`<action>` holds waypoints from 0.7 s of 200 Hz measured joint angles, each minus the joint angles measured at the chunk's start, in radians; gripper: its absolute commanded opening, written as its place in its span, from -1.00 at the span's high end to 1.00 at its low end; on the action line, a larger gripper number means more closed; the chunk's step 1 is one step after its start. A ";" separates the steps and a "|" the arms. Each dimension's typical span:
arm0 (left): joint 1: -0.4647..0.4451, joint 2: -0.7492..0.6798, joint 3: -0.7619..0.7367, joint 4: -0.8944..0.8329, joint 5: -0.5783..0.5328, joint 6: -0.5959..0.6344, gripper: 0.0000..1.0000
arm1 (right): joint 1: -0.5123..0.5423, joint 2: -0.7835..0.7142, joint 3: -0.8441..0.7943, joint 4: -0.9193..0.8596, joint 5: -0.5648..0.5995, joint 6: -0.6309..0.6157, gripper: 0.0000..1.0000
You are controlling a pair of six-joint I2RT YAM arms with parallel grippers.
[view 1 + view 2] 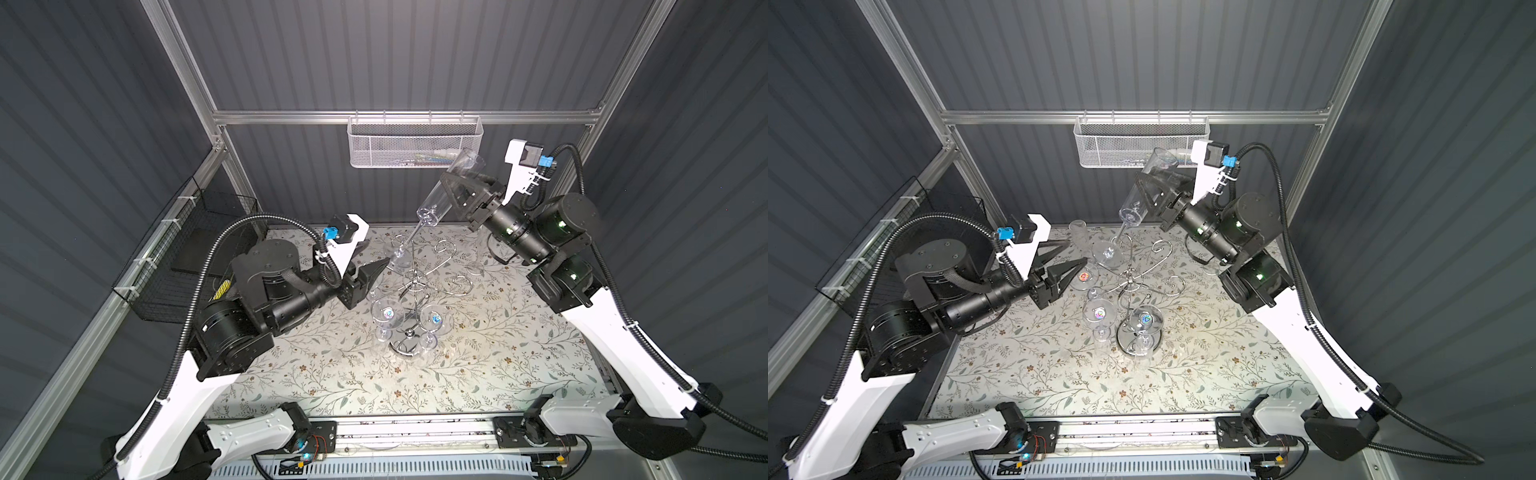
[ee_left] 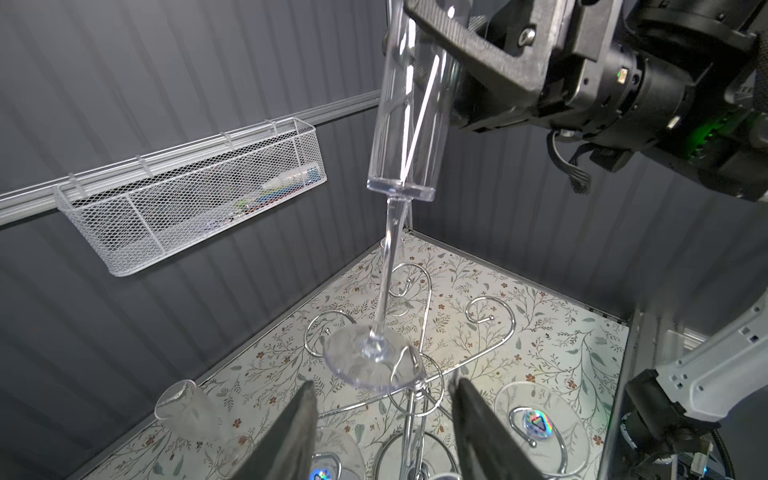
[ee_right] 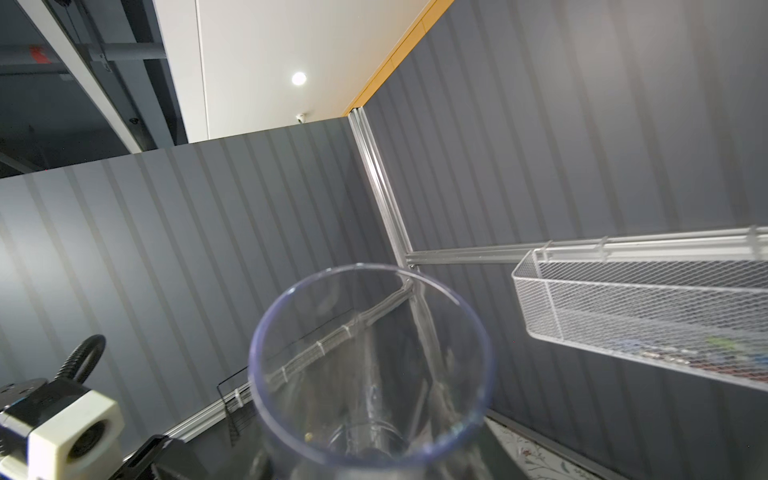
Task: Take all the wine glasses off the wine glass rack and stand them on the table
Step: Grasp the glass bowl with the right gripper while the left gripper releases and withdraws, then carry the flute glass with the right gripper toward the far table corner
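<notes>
While my right claw [image 1: 453, 185] is clamped on the wine glass [image 1: 432, 203] just above the wine glass rack [image 1: 415, 282] and my left claw [image 1: 1075, 252] has its jaws apart, I think I should lift it clear.

No legible text, brand, number or sign found on any surface. Iridescent stickers [image 1: 389, 312] on the feet of the hanging glasses [image 1: 377, 308] bear an emblem; any lettering is too small to read.

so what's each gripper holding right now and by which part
The right gripper holds the wine glass by its tall bowl, above the stem. The left gripper is open and holds nothing.
</notes>
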 measured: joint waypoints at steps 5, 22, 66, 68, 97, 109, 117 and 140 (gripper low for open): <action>0.000 -0.008 -0.003 -0.001 -0.006 -0.004 -0.05 | -0.005 0.000 0.007 -0.007 0.006 -0.015 0.40; 0.000 -0.031 -0.006 -0.011 -0.019 -0.019 -0.03 | -0.026 -0.008 0.031 -0.036 0.032 -0.072 0.40; 0.000 -0.068 -0.017 -0.035 -0.051 -0.045 0.00 | -0.112 -0.045 0.042 -0.081 0.079 -0.185 0.41; 0.000 -0.068 -0.018 -0.036 -0.052 -0.046 0.00 | -0.116 -0.047 0.042 -0.084 0.084 -0.191 0.41; 0.000 -0.070 -0.026 -0.044 -0.063 -0.057 0.02 | -0.154 -0.086 0.017 -0.109 0.139 -0.266 0.42; 0.000 -0.070 -0.033 -0.045 -0.063 -0.061 0.02 | -0.164 -0.108 -0.007 -0.114 0.163 -0.297 0.42; 0.000 -0.070 -0.036 -0.046 -0.064 -0.063 0.02 | -0.171 -0.125 -0.030 -0.117 0.180 -0.318 0.42; 0.000 -0.066 -0.046 -0.045 -0.066 -0.070 0.03 | -0.201 -0.171 -0.098 -0.134 0.225 -0.370 0.42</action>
